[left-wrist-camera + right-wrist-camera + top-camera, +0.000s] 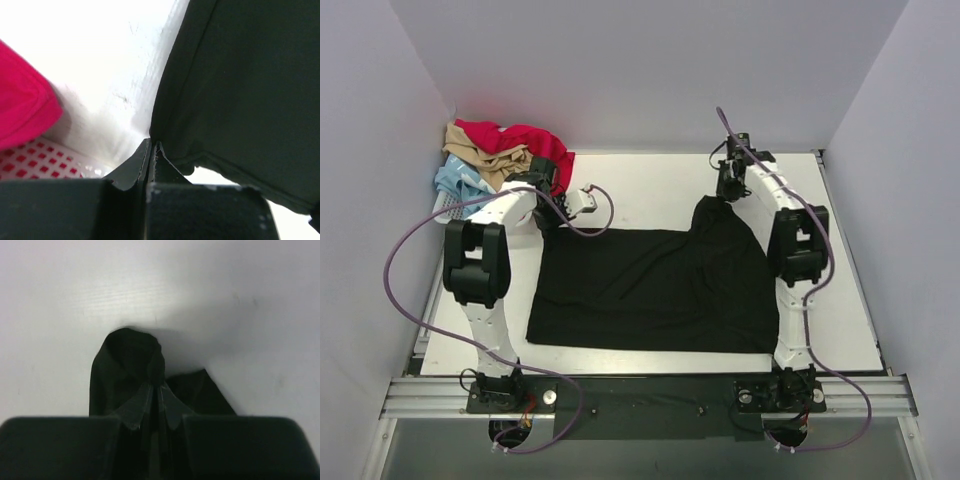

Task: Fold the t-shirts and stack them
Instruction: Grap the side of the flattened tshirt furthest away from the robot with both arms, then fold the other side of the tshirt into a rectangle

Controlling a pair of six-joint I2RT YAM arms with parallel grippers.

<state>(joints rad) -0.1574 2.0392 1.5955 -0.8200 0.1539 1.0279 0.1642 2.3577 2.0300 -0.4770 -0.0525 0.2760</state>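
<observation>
The black t-shirt (650, 290) is spread over the middle of the table (650, 180). Red, tan and pale blue t-shirts (505, 150) are heaped at the table's far left corner. The black t-shirt's two far corners are pinched in the closed left jaws and right jaws. Both corners should be lifted evenly and kept taut toward the table's near edge.

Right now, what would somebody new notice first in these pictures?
A big black t-shirt sprawls across the middle of the white table. The left tool and right tool each pinch one of its far corners. A heap of red, tan and pale blue shirts fills the far left corner.
</observation>
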